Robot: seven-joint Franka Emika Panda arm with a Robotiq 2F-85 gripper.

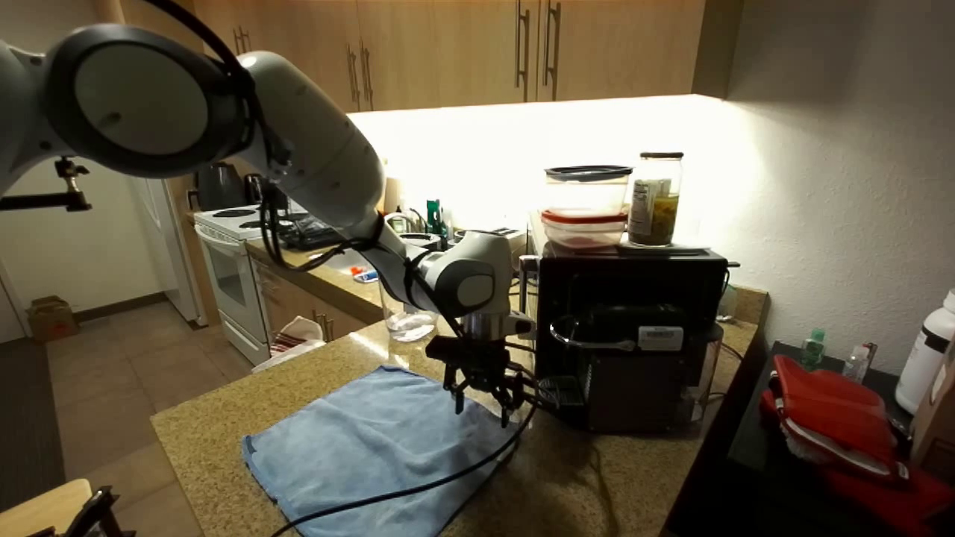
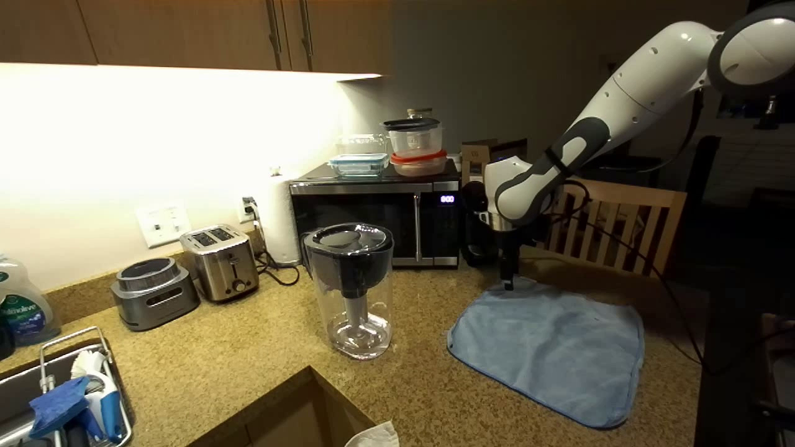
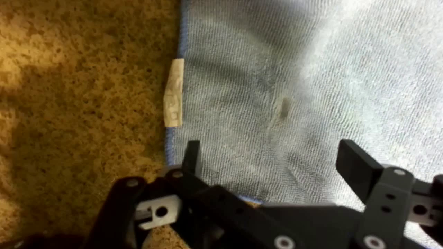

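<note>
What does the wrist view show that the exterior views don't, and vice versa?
Made out only in the wrist view: the pale tag on the edge of the cloth, plus the cloth's ribbed weave.

Only in the exterior views: the robot arm, transparent pitcher, microwave and stacked containers on it.

Shared: the cloth, the speckled countertop and the jaws, spread apart above the cloth in the wrist view.

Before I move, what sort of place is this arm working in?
Most likely a kitchen, perhaps a home one: in an exterior view, a toaster and a microwave stand on the counter, and a white stove shows in an exterior view.
</note>
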